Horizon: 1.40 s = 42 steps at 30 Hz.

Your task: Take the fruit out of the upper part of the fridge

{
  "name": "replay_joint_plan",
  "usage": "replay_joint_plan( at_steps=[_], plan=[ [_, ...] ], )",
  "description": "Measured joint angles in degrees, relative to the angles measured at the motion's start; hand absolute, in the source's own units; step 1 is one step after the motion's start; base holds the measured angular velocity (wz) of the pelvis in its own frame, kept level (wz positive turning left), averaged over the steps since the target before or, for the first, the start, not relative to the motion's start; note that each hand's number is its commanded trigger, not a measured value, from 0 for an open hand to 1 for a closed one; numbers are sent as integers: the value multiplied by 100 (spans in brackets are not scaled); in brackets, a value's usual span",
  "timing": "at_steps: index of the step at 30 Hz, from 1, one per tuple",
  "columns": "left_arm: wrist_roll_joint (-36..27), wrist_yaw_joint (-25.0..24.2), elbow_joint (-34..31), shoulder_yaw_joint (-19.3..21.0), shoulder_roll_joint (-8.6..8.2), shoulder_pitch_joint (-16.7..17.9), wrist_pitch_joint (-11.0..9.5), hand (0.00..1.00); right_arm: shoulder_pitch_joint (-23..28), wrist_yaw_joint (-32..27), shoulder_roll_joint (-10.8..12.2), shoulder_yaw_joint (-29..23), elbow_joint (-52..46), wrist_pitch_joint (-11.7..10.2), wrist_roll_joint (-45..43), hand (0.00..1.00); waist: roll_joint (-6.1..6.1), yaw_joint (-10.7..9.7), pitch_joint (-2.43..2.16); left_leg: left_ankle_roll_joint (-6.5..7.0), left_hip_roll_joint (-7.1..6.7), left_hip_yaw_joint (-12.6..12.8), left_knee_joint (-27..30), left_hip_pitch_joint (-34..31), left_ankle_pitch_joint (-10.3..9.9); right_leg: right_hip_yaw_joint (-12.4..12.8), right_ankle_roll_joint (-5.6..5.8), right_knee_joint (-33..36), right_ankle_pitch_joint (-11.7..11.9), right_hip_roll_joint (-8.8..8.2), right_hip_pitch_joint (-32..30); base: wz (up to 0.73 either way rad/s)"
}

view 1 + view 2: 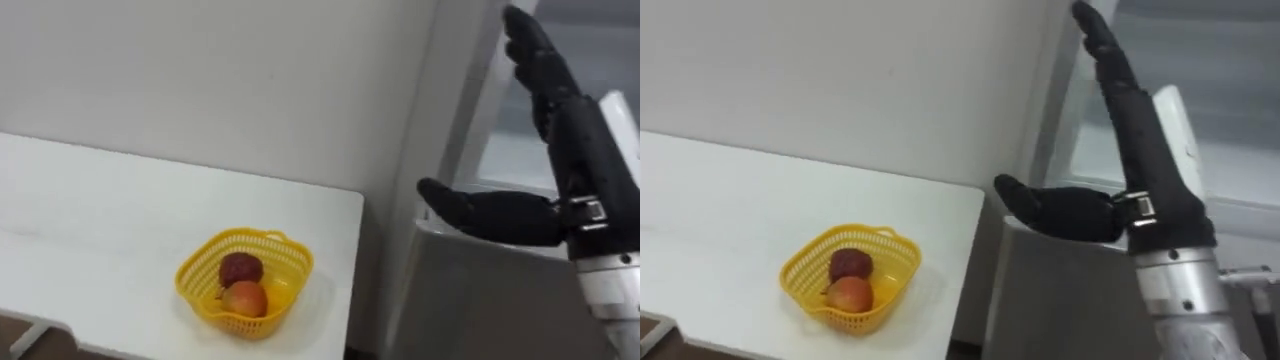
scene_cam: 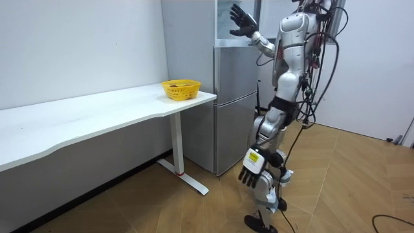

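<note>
My right hand [image 1: 578, 150] is raised, open, its fingers straight up in front of the fridge's upper part [image 1: 520, 155] and its thumb pointing left along the seam above the grey lower door [image 1: 470, 300]. It holds nothing. In the room view I stand facing the silver fridge [image 2: 233, 97], with the right hand [image 2: 240, 22] up by its top section. My left hand [image 2: 251, 169] hangs relaxed and empty at my side. Whether the upper door is ajar I cannot tell.
A white table [image 1: 100, 220] stands directly left of the fridge against the wall. Near its right end sits a yellow basket [image 1: 188, 272] holding a dark red fruit [image 1: 240, 267] and an orange-red one [image 1: 246, 299]. Wooden floor lies behind me in the room view.
</note>
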Motion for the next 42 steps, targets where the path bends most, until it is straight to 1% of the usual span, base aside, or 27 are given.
replay_joint_plan(
  at_steps=[1, 2, 3, 4, 5, 7, 9, 11, 14, 15, 17, 20, 22, 23, 25, 28, 30, 33, 36, 39, 42],
  plan=[
    [3, 35, 1, 0, -7, 2, -25, 0, 105, -56, 42, -66, -10, -4, 2, 0, 5, -47, -1, 0, -2, 7, -11, -2, 0, 12, 5, 2, -3, 0, 0, -24],
    [2, 69, 16, -1, -17, 4, -53, 0, 257, -192, 83, -169, -7, 6, 37, 0, 20, -146, 6, 1, 6, 84, -55, 5, 1, 100, 5, 7, -2, 20, -31, -31],
    [-2, 136, 19, -8, -33, -11, -64, 0, 376, -312, 112, -235, -4, 1, 163, 0, 39, -225, -1, 2, 18, 171, -99, 17, 2, 195, 3, 18, 3, 42, -89, -38],
    [-6, 166, 18, -10, -42, -16, -68, 0, 442, -368, 136, -270, -4, 0, 230, 0, 43, -269, 2, 2, 21, 190, -104, 32, 2, 231, 2, 18, 4, 51, -93, -31],
    [-35, 196, 16, -23, -50, -13, -75, 0, 600, -465, 191, -319, -4, -1, 341, 0, 49, -369, -3, 2, 26, 231, -106, 52, 1, 274, 3, 14, 3, 58, -87, -21],
    [-41, 245, 17, -23, -53, -34, -84, 0, 816, -623, 225, -354, 3, -1, 485, 0, 53, -487, -1, 1, 29, 273, -127, 71, 1, 289, 4, 1, 2, 60, -83, -12],
    [-42, 270, 27, -24, -54, -77, -85, 0, 1081, -786, 368, -394, 19, -4, 586, 0, 82, -578, 4, 1, 31, 296, -136, 81, 1, 294, 5, -5, 2, 59, -82, -2],
    [-43, 291, 28, -86, -55, -79, -86, 0, 1195, -884, 477, -405, 63, -4, 593, 0, 124, -652, 11, 1, 31, 311, -152, 84, 1, 297, 7, -12, 1, 60, -86, 0],
    [-42, 291, 21, -169, -57, -93, -81, 0, 1317, -1071, 488, -516, 146, -3, 606, 0, 195, -724, 23, 1, 29, 327, -187, 76, 1, 291, 11, -56, -1, 60, -97, 0],
    [-41, 293, 18, -161, -56, -81, -80, 0, 1385, -1178, 488, -601, 153, -3, 610, 0, 218, -744, 16, 1, 30, 329, -188, 78, 1, 293, 12, -84, -2, 65, -92, 0],
    [-41, 294, 21, -158, -56, -35, -78, 0, 1412, -1381, 519, -672, 209, -8, 621, 0, 248, -783, 17, 1, 32, 333, -188, 89, 1, 294, 13, -89, -3, 68, -94, 0],
    [-42, 324, 20, -160, -58, 41, -78, 0, 1632, -1626, 592, -764, 485, -89, 680, 0, 257, -794, 12, 1, 33, 337, -188, 124, 1, 299, 13, -85, -3, 70, -83, -2],
    [-42, 392, 21, -161, -68, 100, -80, 0, 1818, -1685, 669, -753, 754, -89, 731, 0, 256, -769, 6, 1, 37, 375, -188, 186, 1, 339, 14, -87, -5, 75, -65, -11],
    [-39, 418, 20, -166, -82, 122, -79, 0, 1911, -1697, 744, -746, 893, -91, 802, 0, 269, -772, 4, 1, 41, 427, -188, 191, 1, 364, 15, -88, -5, 77, -67, -12],
    [-40, 420, 12, -165, -93, 124, -78, 0, 2040, -1709, 835, -744, 1108, -92, 1054, 0, 281, -771, 1, 1, 43, 456, -197, 193, 1, 421, 15, -82, -5, 86, -69, -10],
    [-50, 416, 34, -165, -112, 115, -74, 0, 2085, -1710, 914, -734, 1566, -92, 1523, 0, 305, -771, 0, 1, 51, 487, -204, 192, 1, 486, 13, -67, -3, 105, -78, -8],
    [-60, 411, 50, -195, -129, 116, -71, 0, 2089, -1732, 941, -737, 1813, -90, 2232, 0, 323, -792, -2, 1, 56, 508, -204, 190, 1, 512, 13, -68, -3, 112, -79, -4],
    [-59, 410, 18, -240, -153, 134, -53, 0, 2104, -1846, 950, -739, 2188, -94, 2654, 0, 348, -840, 4, 0, 58, 512, -202, 177, 0, 501, 16, -75, -7, 112, -98, 0],
    [-59, 412, -5, -240, -173, 172, -52, 0, 2172, -1948, 979, -741, 2303, -94, 2976, 0, 359, -857, 6, 0, 58, 512, -204, 175, -1, 500, 17, -69, -7, 112, -102, 0],
    [-70, 412, -158, -236, -164, 247, -45, 0, 2251, -2053, 982, -740, 2381, -111, 3428, 0, 374, -915, -8, 0, 59, 502, -221, 180, -1, 480, 17, -69, -7, 111, -98, 3],
    [-246, 420, -213, -235, -173, 238, -57, 0, 2247, -2179, 978, -750, 2554, -110, 4208, 0, 365, -931, -9, 0, 59, 493, -227, 177, -1, 471, 17, -57, -7, 110, -93, 0]
  ],
)
